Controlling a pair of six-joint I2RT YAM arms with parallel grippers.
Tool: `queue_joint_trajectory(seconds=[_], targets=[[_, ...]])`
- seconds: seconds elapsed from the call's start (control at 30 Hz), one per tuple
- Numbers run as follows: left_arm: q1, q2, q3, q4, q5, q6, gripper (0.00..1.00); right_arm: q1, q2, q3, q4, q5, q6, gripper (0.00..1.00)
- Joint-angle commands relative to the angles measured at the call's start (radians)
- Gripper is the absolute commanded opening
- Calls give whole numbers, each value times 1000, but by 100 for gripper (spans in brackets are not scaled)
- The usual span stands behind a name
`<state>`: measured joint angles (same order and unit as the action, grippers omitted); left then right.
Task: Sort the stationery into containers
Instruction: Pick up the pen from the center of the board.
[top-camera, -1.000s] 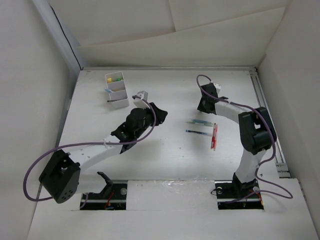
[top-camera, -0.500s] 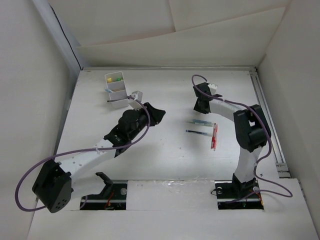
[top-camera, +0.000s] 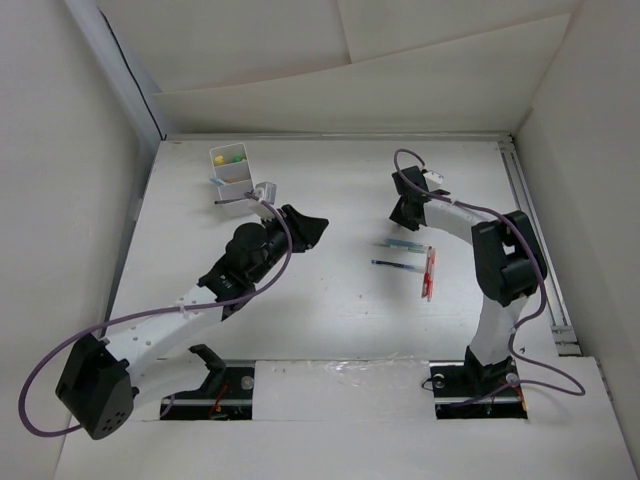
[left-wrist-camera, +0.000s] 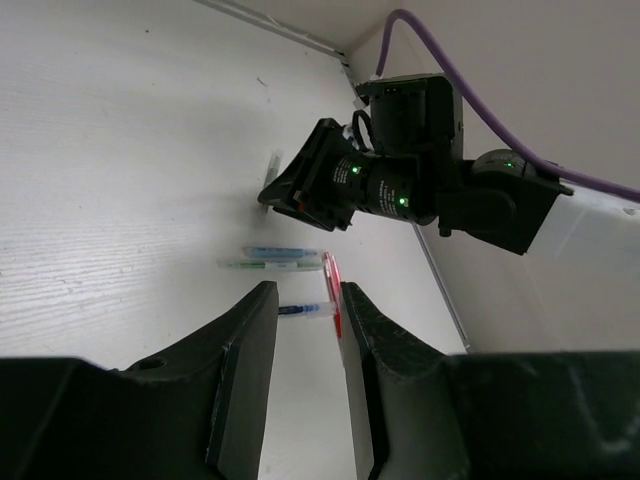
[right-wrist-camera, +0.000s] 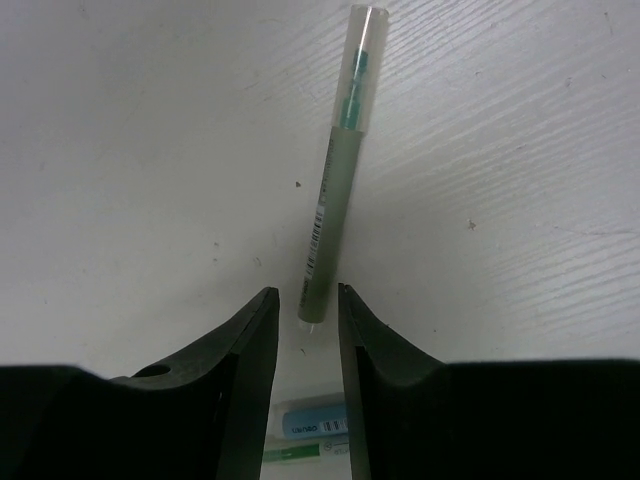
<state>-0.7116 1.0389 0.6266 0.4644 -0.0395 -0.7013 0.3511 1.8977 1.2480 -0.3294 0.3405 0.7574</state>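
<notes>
The white three-compartment box (top-camera: 233, 181) stands far left, with yellow and green pieces in its far cell and pen ends sticking out at its left. My right gripper (right-wrist-camera: 303, 300) is open, low over the table, its jaws on either side of the near end of a grey-green pen (right-wrist-camera: 335, 190) lying flat. A teal-blue pen (right-wrist-camera: 312, 419) and a green-marked pen (right-wrist-camera: 300, 453) lie just in front. In the top view the right gripper (top-camera: 405, 212) sits just beyond these pens (top-camera: 402, 245) and a red pen (top-camera: 429, 272). My left gripper (top-camera: 305, 228) is open and empty mid-table.
The left wrist view looks across the table at the right gripper (left-wrist-camera: 320, 190), the teal-blue pen (left-wrist-camera: 285, 253), the red pen (left-wrist-camera: 331, 288) and a dark blue pen (left-wrist-camera: 303, 310). A metal rail (top-camera: 535, 235) runs along the right edge. White walls close in the table.
The left arm has swung its elbow left and its wrist has shifted slightly towards the box. The right gripper has shifted a little left and back near the pens.
</notes>
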Motion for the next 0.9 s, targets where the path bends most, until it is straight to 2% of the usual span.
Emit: queue_joint_trajectory(seconds=[0.0,0.23,0.57,0.83,0.87], targets=[[1,-43,-24,29,6,-4,28,2,-32,-4,6,20,42,36],[1,-25,-24,40,15,-4,28,11,-14,25,-16,29,51,35],[1,-16,-24,40,15,-13,28,20,30,-12,39,-32,83,26],[1,-16,-24,42,10,-13,30,31,27,-21,39,-9,83,27],[1,-16,-24,42,1,-13,30,31,27,-21,39,-18,83,25]])
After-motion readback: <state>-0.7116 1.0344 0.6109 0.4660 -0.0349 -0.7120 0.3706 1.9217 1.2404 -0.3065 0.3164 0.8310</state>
